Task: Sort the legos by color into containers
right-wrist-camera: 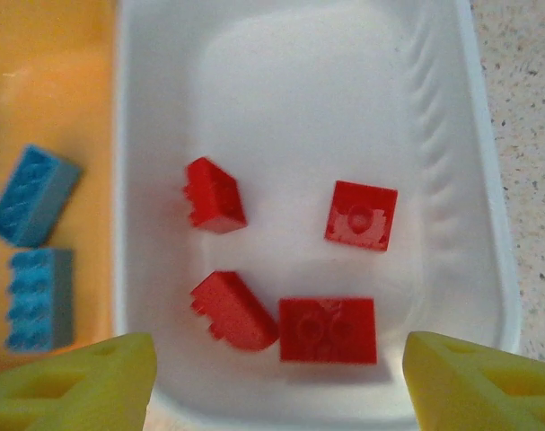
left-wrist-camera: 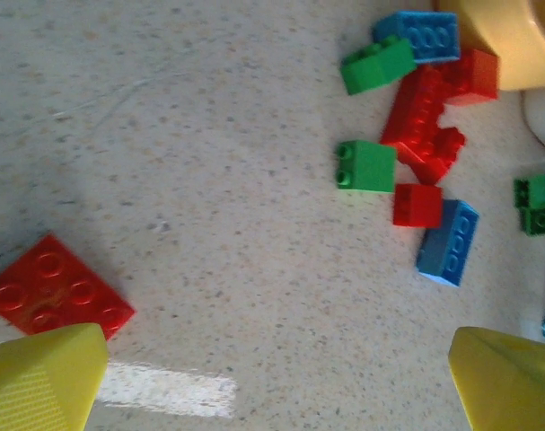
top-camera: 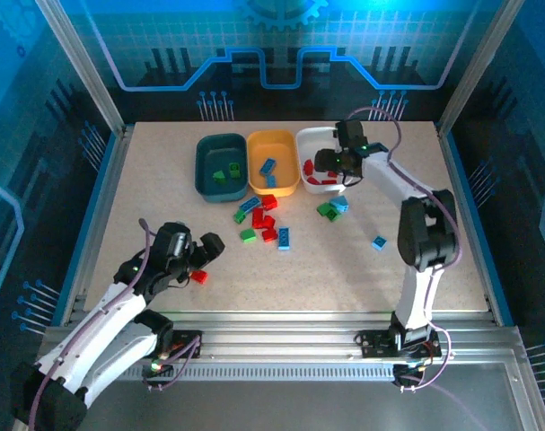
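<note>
Sorting state: white tray (right-wrist-camera: 487, 269) holds four red bricks (right-wrist-camera: 357, 214); orange-yellow tray (right-wrist-camera: 39, 90) holds two light blue bricks (right-wrist-camera: 34, 195); dark teal tray (top-camera: 205, 171) holds green bricks (top-camera: 220, 176).
Right fingers (right-wrist-camera: 74, 382): spread wide, nothing between them, hanging over the white tray.
Left fingers (left-wrist-camera: 48, 377): spread wide, empty, well above the bench (left-wrist-camera: 209, 180).
Nearest brick: flat red brick (left-wrist-camera: 57, 292), lying on the bench well below the left fingertips, not gripped.
Unsorted cluster (left-wrist-camera: 425, 117): red, green and light blue bricks, several touching, on the bench just in front of the orange-yellow tray.
Other strays: green and light blue pair (top-camera: 333, 208) near the white tray; lone light blue brick (top-camera: 379, 242) well apart to the right.
</note>
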Tool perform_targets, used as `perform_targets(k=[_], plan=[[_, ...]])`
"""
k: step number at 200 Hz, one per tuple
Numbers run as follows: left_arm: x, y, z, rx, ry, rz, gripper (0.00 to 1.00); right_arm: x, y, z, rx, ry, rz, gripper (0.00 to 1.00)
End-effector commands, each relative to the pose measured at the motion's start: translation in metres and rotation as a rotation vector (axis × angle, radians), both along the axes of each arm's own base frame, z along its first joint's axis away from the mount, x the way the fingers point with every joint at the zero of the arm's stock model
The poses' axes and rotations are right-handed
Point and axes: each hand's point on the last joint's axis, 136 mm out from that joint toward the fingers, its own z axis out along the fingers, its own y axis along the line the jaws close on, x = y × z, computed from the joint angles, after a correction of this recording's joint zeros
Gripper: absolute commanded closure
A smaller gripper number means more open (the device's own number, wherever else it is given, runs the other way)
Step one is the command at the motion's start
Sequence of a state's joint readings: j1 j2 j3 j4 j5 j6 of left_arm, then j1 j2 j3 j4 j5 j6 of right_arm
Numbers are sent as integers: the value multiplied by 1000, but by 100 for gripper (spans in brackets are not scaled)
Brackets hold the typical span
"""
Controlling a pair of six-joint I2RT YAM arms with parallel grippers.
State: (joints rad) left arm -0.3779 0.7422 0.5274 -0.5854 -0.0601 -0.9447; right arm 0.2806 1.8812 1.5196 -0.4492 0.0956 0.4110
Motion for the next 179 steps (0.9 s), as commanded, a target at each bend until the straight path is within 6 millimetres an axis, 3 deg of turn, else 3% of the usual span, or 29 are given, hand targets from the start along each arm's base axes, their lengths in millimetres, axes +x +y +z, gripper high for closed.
perform_targets(k=[1,33,65,91,132,137,179], plan=[[-15,24,-25,36,111,163,1,-42,21,34,48,-71,55,25],[-22,34,-41,46,186,253,1,-97,28,21,9,-74,85,24],[-27,35,-58,52,301,336,4,-132,22,10,8,-66,88,24],[-28,31,-69,49,391,374,11,-144,17,9,25,-89,80,24],[-29,27,-85,42,458,402,25,-146,11,23,43,-153,51,24],[-30,27,-86,46,461,402,27,-151,8,14,36,-138,47,24],[-32,35,-91,89,450,404,41,-158,-1,16,54,-161,11,24]])
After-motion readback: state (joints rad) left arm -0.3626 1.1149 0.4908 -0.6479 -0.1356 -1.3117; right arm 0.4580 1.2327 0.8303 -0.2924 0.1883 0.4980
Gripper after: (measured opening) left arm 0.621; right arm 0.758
